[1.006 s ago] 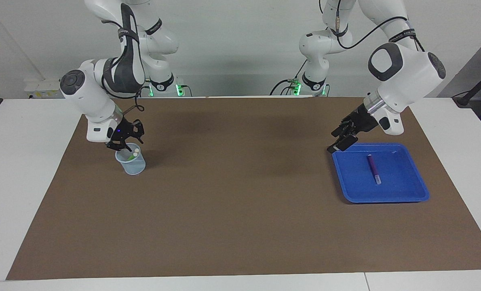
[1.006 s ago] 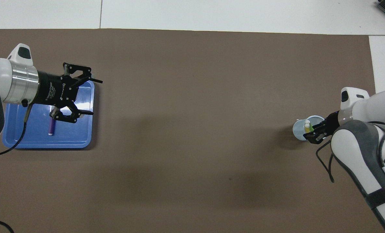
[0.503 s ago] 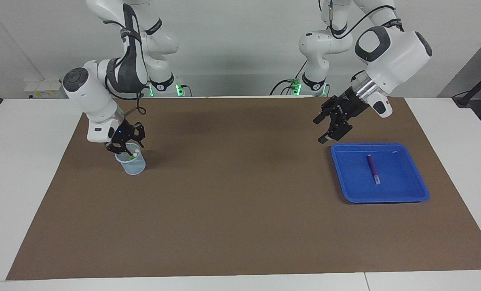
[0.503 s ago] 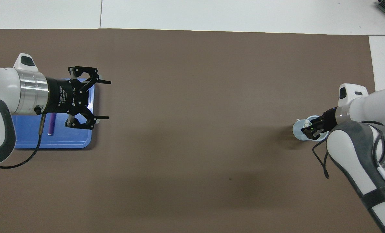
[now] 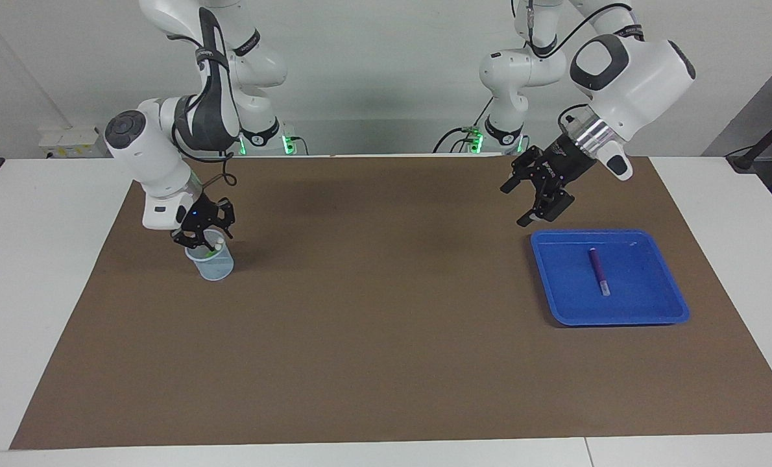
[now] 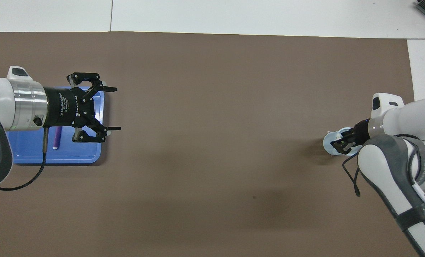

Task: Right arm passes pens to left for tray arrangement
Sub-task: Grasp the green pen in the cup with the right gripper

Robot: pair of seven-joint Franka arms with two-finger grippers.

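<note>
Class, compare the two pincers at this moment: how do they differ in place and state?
The left pincer hangs in the air by the blue tray, while the right pincer is down at the mouth of the clear cup. The left pincer is open and empty; whether the right pincer grips anything is unclear. Both are black, on white arms.

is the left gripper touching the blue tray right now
Apart. The facing view shows the left gripper raised, brown mat visible between it and the blue tray.

Pens (image 5: 215, 246) in cup (image 5: 212, 264): mostly hidden by right end effector (image 5: 202, 237).
</note>
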